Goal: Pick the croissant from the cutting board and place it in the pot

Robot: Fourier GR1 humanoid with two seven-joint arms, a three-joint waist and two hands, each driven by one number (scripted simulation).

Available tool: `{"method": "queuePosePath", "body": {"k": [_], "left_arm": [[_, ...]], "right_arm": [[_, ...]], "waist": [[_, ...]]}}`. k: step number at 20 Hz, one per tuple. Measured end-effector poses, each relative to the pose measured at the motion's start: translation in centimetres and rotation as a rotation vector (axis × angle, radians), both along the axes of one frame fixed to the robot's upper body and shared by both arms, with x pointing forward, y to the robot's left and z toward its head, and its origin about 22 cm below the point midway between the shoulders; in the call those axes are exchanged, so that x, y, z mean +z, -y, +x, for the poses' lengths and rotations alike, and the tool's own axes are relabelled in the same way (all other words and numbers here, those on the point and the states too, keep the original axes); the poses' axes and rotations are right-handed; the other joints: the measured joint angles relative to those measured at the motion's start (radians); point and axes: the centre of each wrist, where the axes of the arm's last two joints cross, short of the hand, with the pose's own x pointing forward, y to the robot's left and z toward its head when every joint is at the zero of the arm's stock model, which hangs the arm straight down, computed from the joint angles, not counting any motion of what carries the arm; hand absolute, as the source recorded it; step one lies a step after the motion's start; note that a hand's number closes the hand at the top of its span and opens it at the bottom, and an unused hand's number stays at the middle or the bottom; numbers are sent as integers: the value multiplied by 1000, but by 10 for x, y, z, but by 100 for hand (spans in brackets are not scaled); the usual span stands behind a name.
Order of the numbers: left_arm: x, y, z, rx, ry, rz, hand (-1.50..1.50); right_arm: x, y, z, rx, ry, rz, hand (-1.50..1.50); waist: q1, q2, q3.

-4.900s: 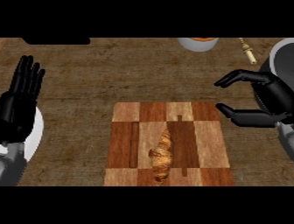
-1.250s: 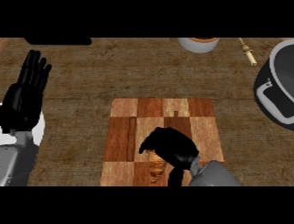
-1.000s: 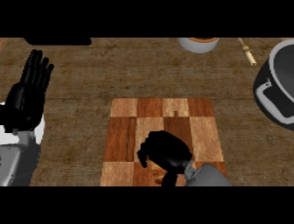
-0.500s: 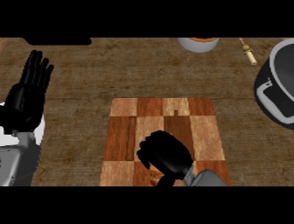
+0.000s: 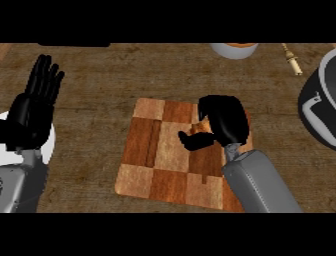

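My right hand (image 5: 223, 120) hovers over the checkered wooden cutting board (image 5: 160, 167), fingers and thumb curled round the croissant (image 5: 200, 131). Only a small brown sliver of the croissant shows between thumb and fingers; the rest is hidden by the hand. No croissant lies on the bare part of the board. The dark pot (image 5: 335, 112), with a pale handle on its rim, stands at the right edge, apart from the hand. At the left, my left hand (image 5: 36, 102) rests open with its fingers pointing up.
A white bowl (image 5: 234, 49) with something orange in it sits at the back of the counter. A brass-coloured utensil (image 5: 291, 59) lies near the pot's far side. A white plate (image 5: 47, 142) shows partly under my left forearm.
My right hand has closed round the croissant and moved from the board's near end toward its far right part. The left hand stays still.
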Motion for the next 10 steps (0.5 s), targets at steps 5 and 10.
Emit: {"method": "queuePosePath", "body": {"k": [5, 10], "left_arm": [[1, 5, 3, -21, 4, 4, 0], [3, 7, 7, -32, 2, 5, 0]], "right_arm": [[42, 0, 38, -402, 130, -21, 150], [86, -7, 68, -699, 308, -55, 150]], "waist": [[21, 0, -2], [25, -1, -1]]}}
